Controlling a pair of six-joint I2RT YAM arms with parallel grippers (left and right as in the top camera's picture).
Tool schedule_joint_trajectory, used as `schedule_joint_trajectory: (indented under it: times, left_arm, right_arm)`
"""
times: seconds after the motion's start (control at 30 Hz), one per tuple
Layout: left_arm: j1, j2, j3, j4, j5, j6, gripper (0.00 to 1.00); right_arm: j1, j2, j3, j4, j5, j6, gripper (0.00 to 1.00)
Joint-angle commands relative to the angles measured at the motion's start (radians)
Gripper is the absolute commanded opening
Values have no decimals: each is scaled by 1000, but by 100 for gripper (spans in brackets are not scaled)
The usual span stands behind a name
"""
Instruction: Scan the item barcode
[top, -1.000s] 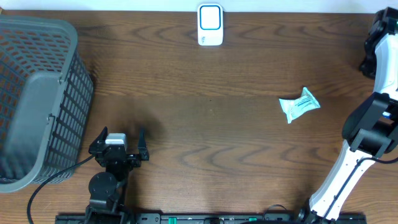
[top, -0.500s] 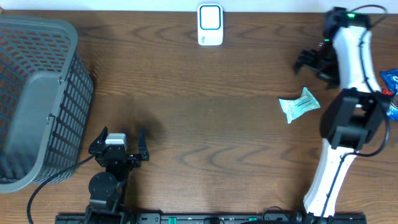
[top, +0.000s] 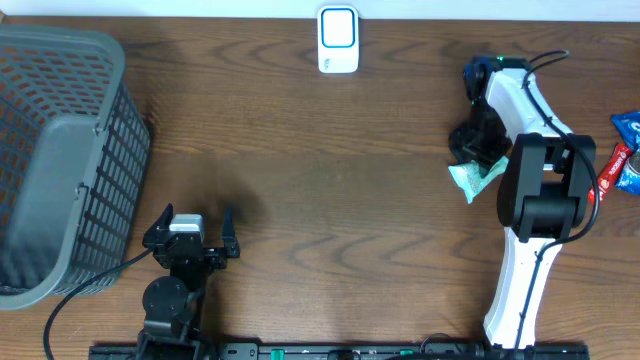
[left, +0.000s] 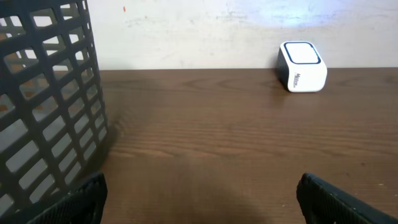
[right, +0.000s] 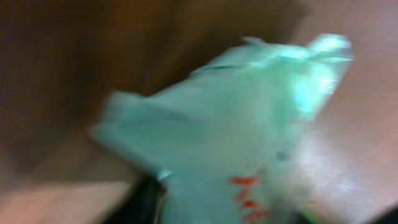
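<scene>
Right arm (top: 545, 190) has swung in from the R edge of the surface (top: 330, 200) over the last sec; a sec ago it was folded back out there, now the right hand (top: 472, 152) sits down over the pale green packet (top: 470, 180). Packet is about where it lay before, R of centre, far end now covered by the hand. Wrist cam is blurred, packet fills the view, touching or v. close. Can't tell if the fingers have closed on it or are only around it, so grip unconfirmed. Left hand (top: 196, 222) hasn't shifted: parked near front L, jaws wide apart, nothing between them. White scanner (top: 338, 40) stands at the back edge, centre, well apart from the packet. Grey basket (top: 110, 150) at far L. Blue bag (top: 630, 125) and red wrapped bar at R edge, not involved. Progress, as I judge it: early, reach done, pick-up in hand. Left to do: secure packet, lift, carry to scanner, turn barcode to its face. Barcode side not visible yet.
</scene>
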Motion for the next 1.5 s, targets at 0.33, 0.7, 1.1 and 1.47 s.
schedule_joint_trajectory:
  times: [0.33,0.7,1.1,1.47]
  left_arm:
    - [1,0,-32,-11,-15,5,98]
    - [1,0,-32,-11,-15,5,98]
    - [1,0,-32,-11,-15,6,98]
    - [1,0,-32,-11,-15,5,98]
  right_arm:
    - [-161,-93,-7,116,495,-270,1]
    - [-408,-103,-7,364,359,-780,89]
    - [-365,-513,19,338,-100,-783,99]
    - [-339,-951,19,336,-99,-764,99]
